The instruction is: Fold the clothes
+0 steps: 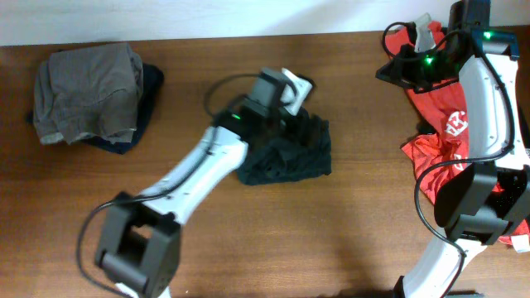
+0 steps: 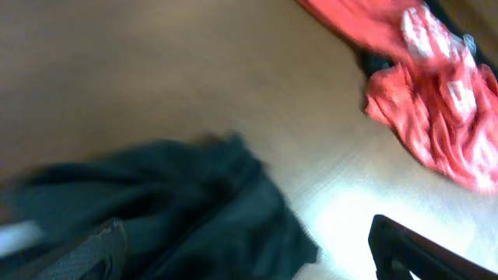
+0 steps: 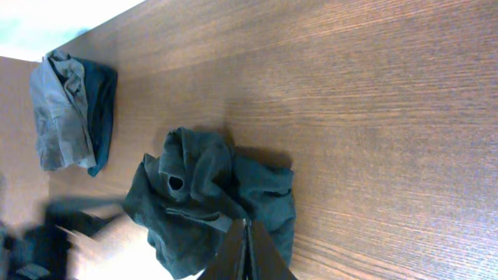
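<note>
Left claw (image 1: 286, 93) is wide open and empty, hovering over the far edge of the crumpled dark garment (image 1: 290, 153) mid-worktop (image 1: 331, 232). Right claw (image 3: 247, 247) is pinched shut on nothing, above the red garment (image 1: 439, 141). My read of the step: flatten the dark one first. Pinch a hem or corner, not the bunch, and pull outward. Count: one dark, one red, one black beside it, one grey garment (image 1: 87, 91) folded on one navy garment (image 1: 141, 112).

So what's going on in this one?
Clothes folding at a table. The left gripper hangs open over a crumpled dark garment mid-table. The right gripper is shut and empty, up by the red clothes at the right. A folded grey and navy stack sits far left.
</note>
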`<state>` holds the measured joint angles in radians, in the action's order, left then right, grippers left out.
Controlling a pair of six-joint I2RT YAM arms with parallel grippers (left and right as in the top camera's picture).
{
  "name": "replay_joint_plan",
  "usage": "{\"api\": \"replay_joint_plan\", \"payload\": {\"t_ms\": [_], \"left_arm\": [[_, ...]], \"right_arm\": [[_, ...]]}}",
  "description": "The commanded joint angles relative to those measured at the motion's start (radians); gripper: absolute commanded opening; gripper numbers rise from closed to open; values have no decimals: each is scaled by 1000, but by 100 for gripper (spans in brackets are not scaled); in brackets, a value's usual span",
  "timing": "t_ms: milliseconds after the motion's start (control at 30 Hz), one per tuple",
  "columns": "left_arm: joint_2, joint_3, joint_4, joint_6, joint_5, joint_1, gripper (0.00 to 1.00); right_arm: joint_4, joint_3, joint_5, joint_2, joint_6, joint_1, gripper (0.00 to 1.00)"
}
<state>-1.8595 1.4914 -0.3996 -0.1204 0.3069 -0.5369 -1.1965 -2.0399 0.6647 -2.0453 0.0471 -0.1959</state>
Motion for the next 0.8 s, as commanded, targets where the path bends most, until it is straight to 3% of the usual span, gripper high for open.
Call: {"api": "replay_joint_plan", "payload": {"t_ms": [0,133,233,367,567,767], "left_arm": [[159,102,-39,5,0,143,99],[257,146,-106,5,1,325,99],[293,146,-156,5,4,444,99],[286,146,-253,24,3,554,99],[241,146,-306,72,-2,584,99],[204,146,-324,73,-62,584,99]], "right_arm": [[-12,-7,19,8,-35,5,4],[-48,-7,6,8,-145,72,5],[-58,-7,-108,8,-215,160,10],[-50,-7,-339,6,-279,338,29],[-11,-7,-546,-5,-278,530,51],[-10,-5,-611,-47,-279,641,54]]}}
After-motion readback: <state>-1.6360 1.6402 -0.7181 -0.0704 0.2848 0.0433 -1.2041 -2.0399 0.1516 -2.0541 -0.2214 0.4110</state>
